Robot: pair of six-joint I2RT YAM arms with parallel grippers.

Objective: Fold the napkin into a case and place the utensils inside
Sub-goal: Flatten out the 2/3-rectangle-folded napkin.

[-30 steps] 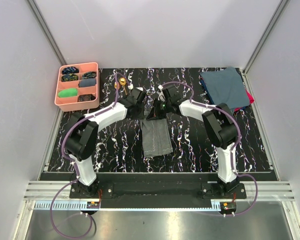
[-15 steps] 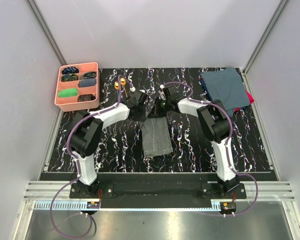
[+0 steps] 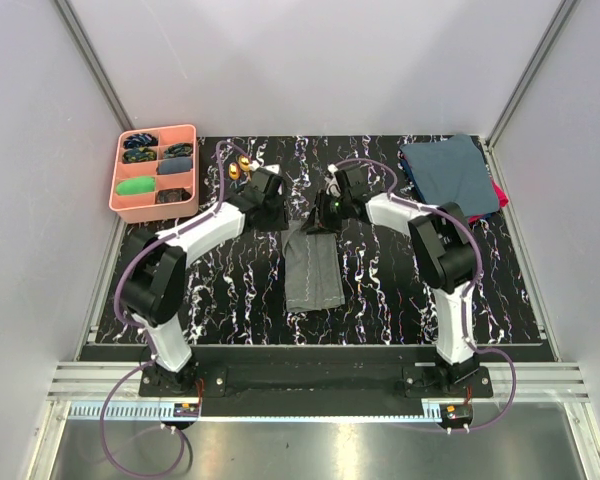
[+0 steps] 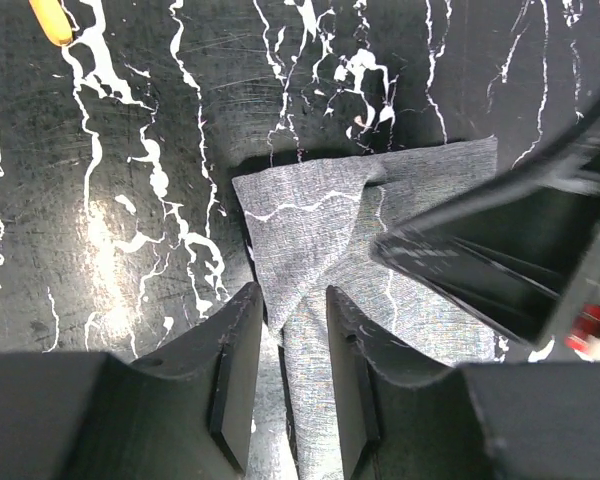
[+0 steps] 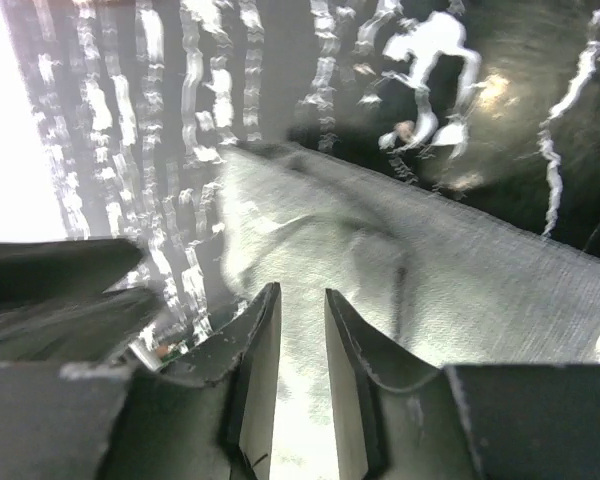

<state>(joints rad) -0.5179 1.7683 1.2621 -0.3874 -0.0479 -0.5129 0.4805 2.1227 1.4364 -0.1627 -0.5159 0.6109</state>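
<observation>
The grey napkin (image 3: 313, 270) lies on the black marbled table as a narrow folded strip, the case, with its long side running away from me. In the left wrist view the napkin's (image 4: 320, 215) far end shows a corner flap folded over. My left gripper (image 4: 292, 296) hangs open just over that end, its jaws a little apart with cloth below them. From the other side my right gripper (image 5: 300, 296) is open over the same end of the napkin (image 5: 420, 270). The gold utensils (image 3: 242, 167) lie at the far left, beyond my left gripper (image 3: 276, 214).
A pink compartment tray (image 3: 120, 190) stands at the far left corner. Dark blue-teal cloths (image 3: 450, 172) are stacked at the far right. My right gripper (image 3: 318, 220) sits close beside my left one, and it shows as a dark block (image 4: 480, 260) in the left wrist view.
Both grippers' jaws have parted from nearly shut. The right gripper has drawn back a little toward the far right, but its jaws are still over the napkin's far end.
</observation>
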